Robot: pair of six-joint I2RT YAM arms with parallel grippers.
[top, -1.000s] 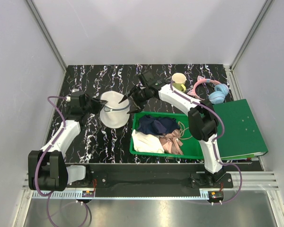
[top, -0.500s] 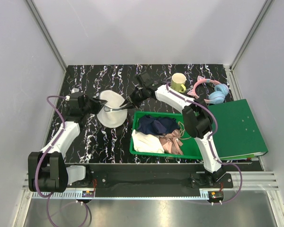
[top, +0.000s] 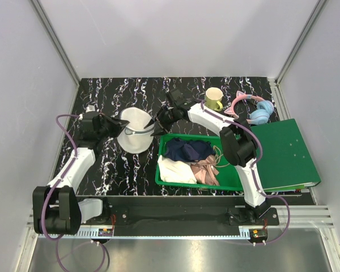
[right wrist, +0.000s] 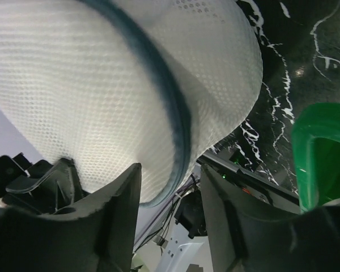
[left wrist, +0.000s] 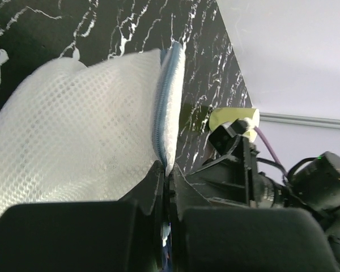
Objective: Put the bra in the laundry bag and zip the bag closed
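**White mesh laundry bag (top: 135, 139) tilted up on edge between two robot arms on a black marbled table (top: 110, 96).**

Nearest the arms' bases, a green tray (top: 229, 175) holds a navy garment (top: 187, 150), a cream cloth (top: 174, 170) and a pink-beige garment (top: 207, 170). A green binder (top: 286, 153) lies just to the tray's right. At mid-table the left gripper (left wrist: 167, 181) is clamped tight on the bag's rim at the blue zipper (left wrist: 161, 107). On the opposite side, the right gripper (right wrist: 170, 170) has its jaws parted astride the rim, gripping nothing. Beyond, a yellow mug (top: 213, 99) and pink-and-blue headphones (top: 255, 110) sit near the back wall.
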